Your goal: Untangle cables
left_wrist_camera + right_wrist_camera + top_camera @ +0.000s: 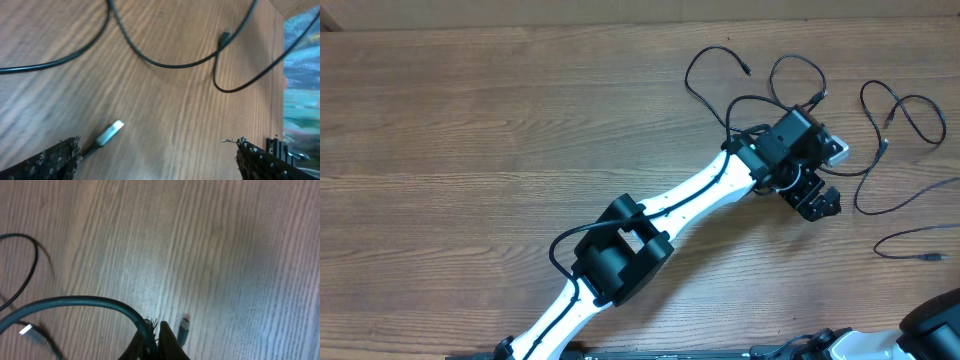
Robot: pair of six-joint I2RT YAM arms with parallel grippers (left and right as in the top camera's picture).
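Table: a broad wooden table (pixel 470 120), mid-brown, with long grain streaks running from side to side in the overhead view.
Far edge: the table's far edge (pixel 620 22) runs along the top of the overhead view, slightly slanted.
Strip: a paler tan strip (pixel 880 8) lies just beyond that edge, plain and featureless.
Side edge: in the left wrist view the side edge (pixel 283 75) drops straight down the right of the picture.
Beyond it: a blue-green patch (pixel 302 75), too blurred to tell what it is.
Light: a pale bluish sheen (pixel 280 280) lies on the wood in the right wrist view.
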